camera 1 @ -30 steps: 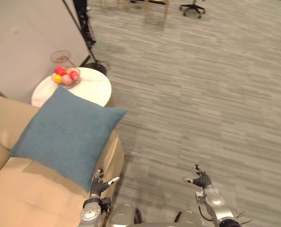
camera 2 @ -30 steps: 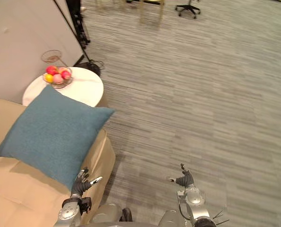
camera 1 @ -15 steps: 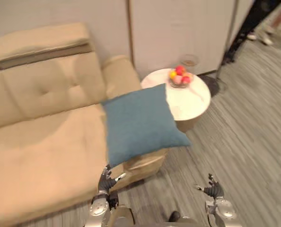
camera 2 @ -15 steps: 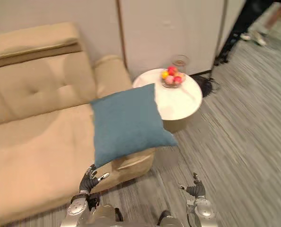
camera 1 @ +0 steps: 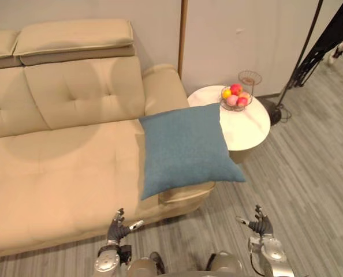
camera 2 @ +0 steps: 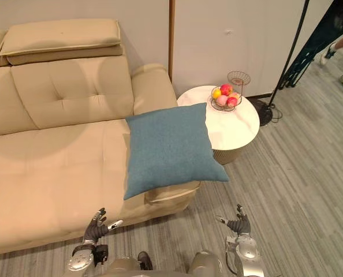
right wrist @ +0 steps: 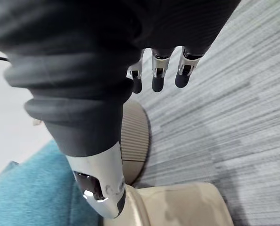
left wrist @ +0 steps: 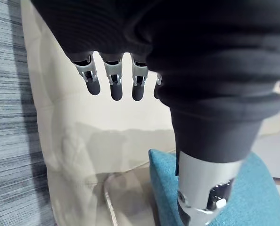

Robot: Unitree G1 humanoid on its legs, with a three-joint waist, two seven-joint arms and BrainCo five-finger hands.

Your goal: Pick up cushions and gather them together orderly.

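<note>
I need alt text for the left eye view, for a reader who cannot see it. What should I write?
A blue cushion lies across the armrest end of a beige sofa, beside a round white table bearing a basket of fruit. Low in front, the left robot hand and the right robot hand are open and empty.

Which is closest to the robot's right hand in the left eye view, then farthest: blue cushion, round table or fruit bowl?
From the right hand:
1. Blue cushion, its corner hanging off the sofa.
2. Round table, beside the sofa.
3. Fruit bowl, at the table's far edge.
</note>
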